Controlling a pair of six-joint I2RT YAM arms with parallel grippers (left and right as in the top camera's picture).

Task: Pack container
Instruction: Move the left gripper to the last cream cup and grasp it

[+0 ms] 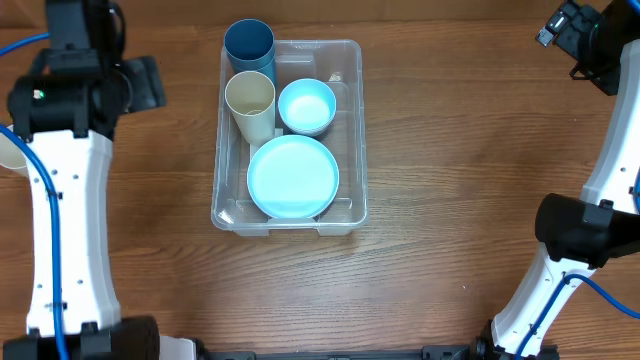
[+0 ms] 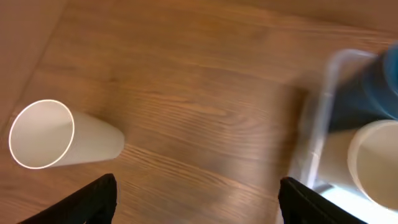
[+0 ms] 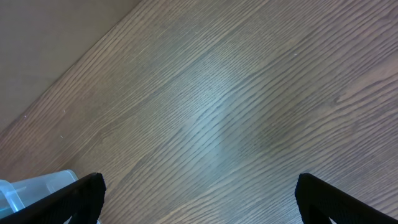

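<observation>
1. Overhead view. Shows the container [image 1: 352, 140] in the middle of the tabletop [image 1: 450, 200], holding a blue cup [image 1: 249, 48] at its far-left corner, a beige cup [image 1: 250, 100] just beside that, a small bowl [image 1: 306, 106] and a plate [image 1: 292, 177] nearer the front. Leaves little bare floor inside, mostly along the right wall. Risks toppling the cups, or wedging a new piece onto the plate, by lowering anything in carelessly. Also catches a sliver of a pale cup [image 1: 8, 150] at the left edge of the picture.

2. Left wrist view. Shows the left hand [image 2: 196, 183] spread wide and holding nothing, above bare wood between the pale cup [image 2: 56, 134], standing upright with its mouth toward the camera, and the container's left wall. Could tip that cup over by nudging its curved side instead of closing squarely on it. Could squash the thin wall by squeezing near the mouth. Could shove the container and upset the blue and beige cups by swinging right too low.

3. Right wrist view. Shows the right hand [image 3: 199, 186] just as wide and empty over bare tabletop, with only a container corner [image 3: 31, 186] at lower left. Little danger here short of clipping that rim on a low sweep inward.
</observation>
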